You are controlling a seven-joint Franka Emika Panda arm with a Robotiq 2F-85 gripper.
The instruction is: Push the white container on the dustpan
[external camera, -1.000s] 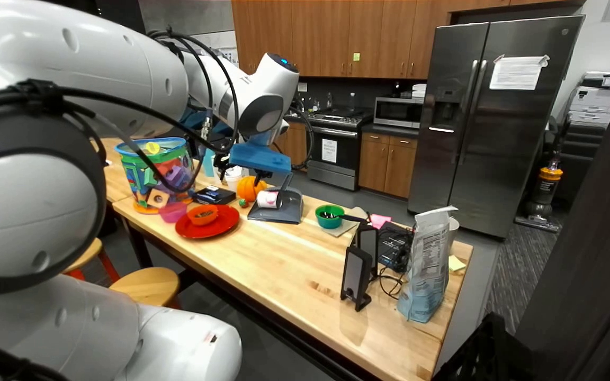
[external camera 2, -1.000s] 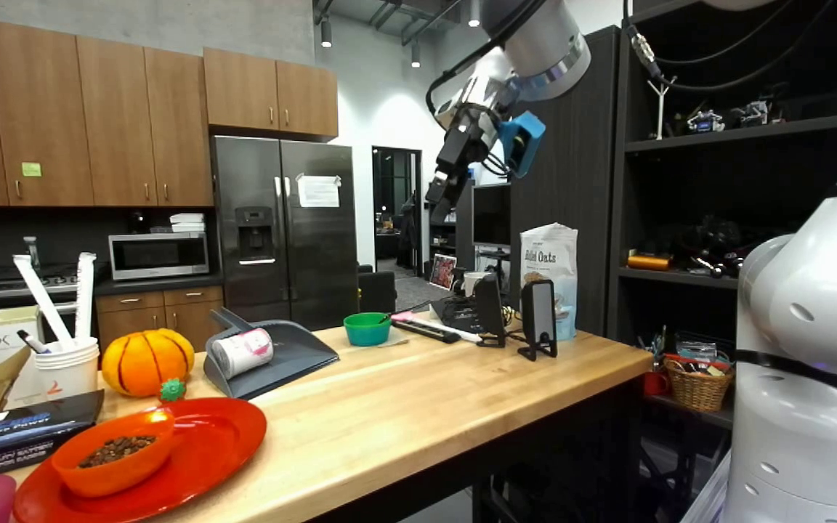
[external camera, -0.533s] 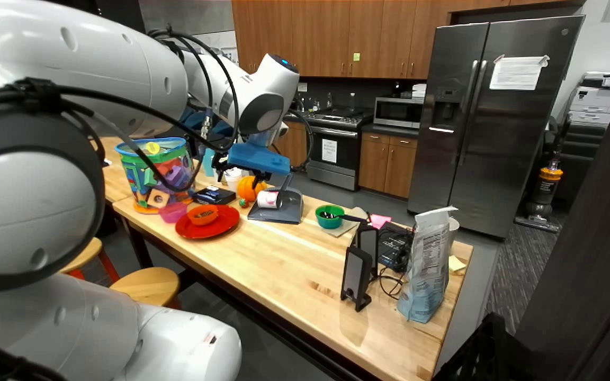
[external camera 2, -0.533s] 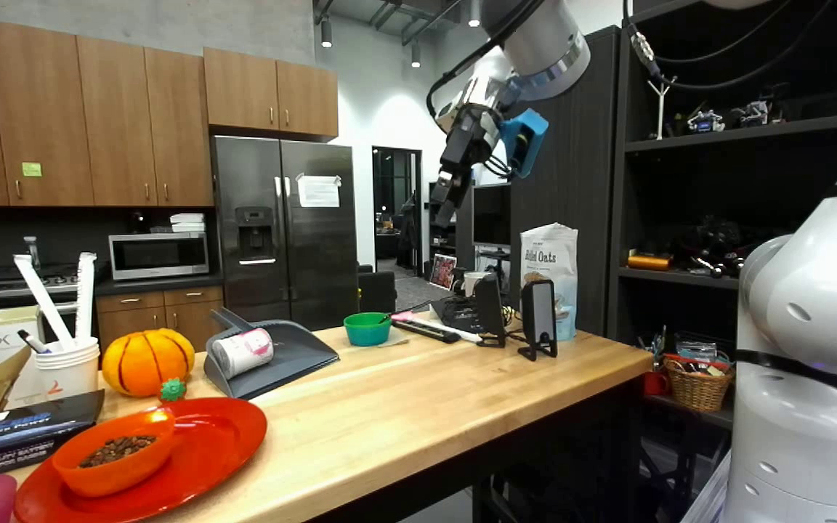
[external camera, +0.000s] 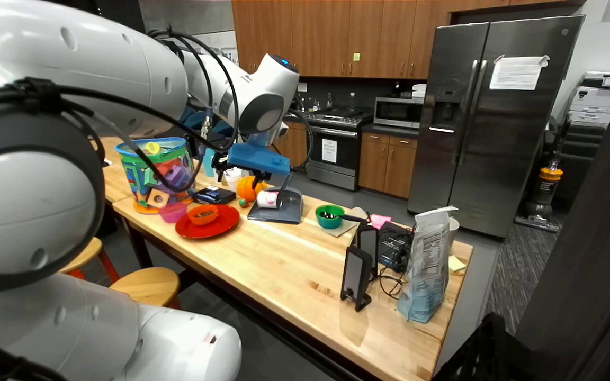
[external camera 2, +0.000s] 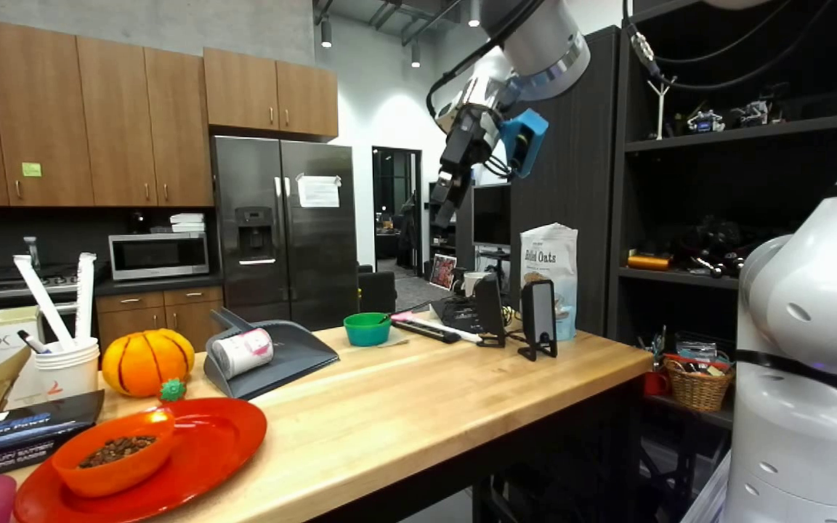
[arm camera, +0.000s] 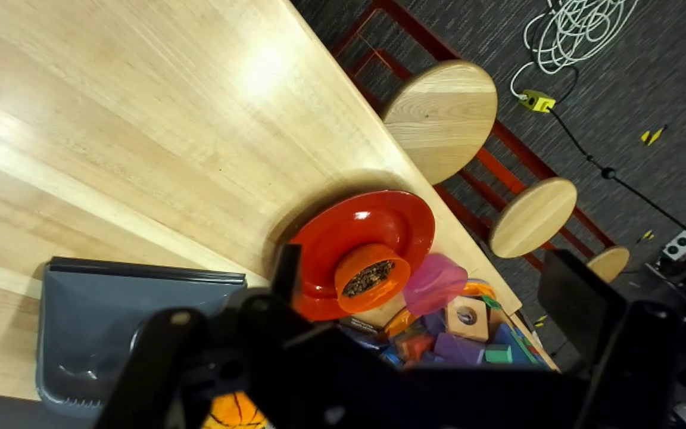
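The white container (external camera: 268,199) is a small white tub with pink marks. It lies on its side on the dark grey dustpan (external camera: 290,213), near the handle side. Both also show in an exterior view: the container (external camera 2: 245,351) and the dustpan (external camera 2: 298,353). In the wrist view the dustpan (arm camera: 99,316) is at the lower left, and the container is mostly hidden behind the gripper. My gripper (arm camera: 433,286) is open, its fingers wide apart with nothing held between them. In both exterior views the gripper (external camera: 238,180) (external camera 2: 445,197) is up above the table, apart from the container.
A red plate (external camera 2: 222,450) with an orange bowl (external camera 2: 117,465) stands near the dustpan. An orange pumpkin (external camera 2: 148,362) and white cups (external camera 2: 68,369) are beside it. A green bowl (external camera 2: 367,331), black speakers (external camera 2: 538,316) and a pale bag (external camera 2: 560,261) stand farther along the table.
From one second to half a second ago, my gripper tilted and shifted very slightly. Since then it has stayed still. The container and dustpan have not moved.
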